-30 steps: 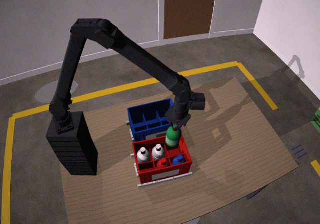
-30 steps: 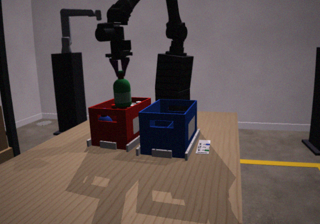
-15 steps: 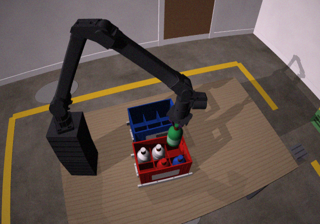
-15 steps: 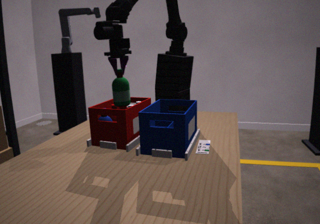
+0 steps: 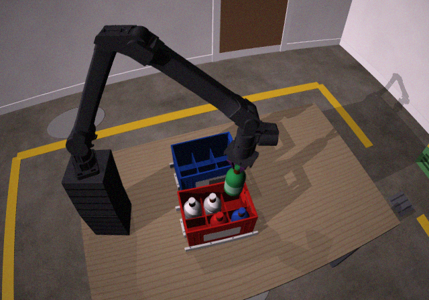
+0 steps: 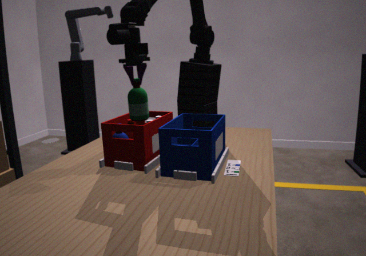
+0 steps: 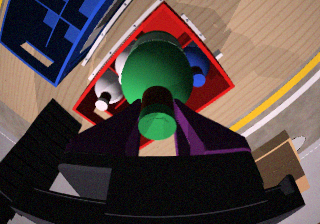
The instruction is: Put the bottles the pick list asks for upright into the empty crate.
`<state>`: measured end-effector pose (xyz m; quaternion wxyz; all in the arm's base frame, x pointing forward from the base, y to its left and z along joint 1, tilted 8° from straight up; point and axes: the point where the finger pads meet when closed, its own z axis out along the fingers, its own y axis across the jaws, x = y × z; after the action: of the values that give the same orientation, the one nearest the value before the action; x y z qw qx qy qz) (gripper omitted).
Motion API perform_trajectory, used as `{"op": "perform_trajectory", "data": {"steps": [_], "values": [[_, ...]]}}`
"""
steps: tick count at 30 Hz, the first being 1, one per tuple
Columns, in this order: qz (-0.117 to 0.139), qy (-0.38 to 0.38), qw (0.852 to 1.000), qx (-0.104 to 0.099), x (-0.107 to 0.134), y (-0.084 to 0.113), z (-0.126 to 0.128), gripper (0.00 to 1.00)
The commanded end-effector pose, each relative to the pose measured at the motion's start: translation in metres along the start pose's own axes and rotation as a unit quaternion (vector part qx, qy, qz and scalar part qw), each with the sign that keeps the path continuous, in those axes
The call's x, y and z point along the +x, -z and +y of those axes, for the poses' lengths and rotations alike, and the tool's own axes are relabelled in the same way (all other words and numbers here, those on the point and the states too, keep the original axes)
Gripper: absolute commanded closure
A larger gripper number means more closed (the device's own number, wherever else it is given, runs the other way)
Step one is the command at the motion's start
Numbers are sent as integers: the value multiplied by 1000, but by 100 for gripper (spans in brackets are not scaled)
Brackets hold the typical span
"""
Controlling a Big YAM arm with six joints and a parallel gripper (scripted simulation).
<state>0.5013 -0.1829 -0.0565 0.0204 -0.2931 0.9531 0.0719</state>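
Note:
My gripper is shut on the neck of the green bottle. The bottle hangs upright, its base about at rim height, over the red crate. That crate holds two white bottles, a red bottle and a blue bottle. The blue crate shows no bottles in its visible compartments. The pick list has blue, white and green lines; digits look like 1, 2, 1.
The crates stand side by side on the wooden table, with low grey rails around their bases. The arm's black pedestal stands at the crates' far end in the exterior view.

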Motion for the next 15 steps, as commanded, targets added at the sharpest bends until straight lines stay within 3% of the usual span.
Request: {"op": "perform_trajectory", "data": {"steps": [1,15], "values": [[-35,4,998,53,-19,64,-38,100],[-35,4,998,53,-20,66,-39,100]]}}
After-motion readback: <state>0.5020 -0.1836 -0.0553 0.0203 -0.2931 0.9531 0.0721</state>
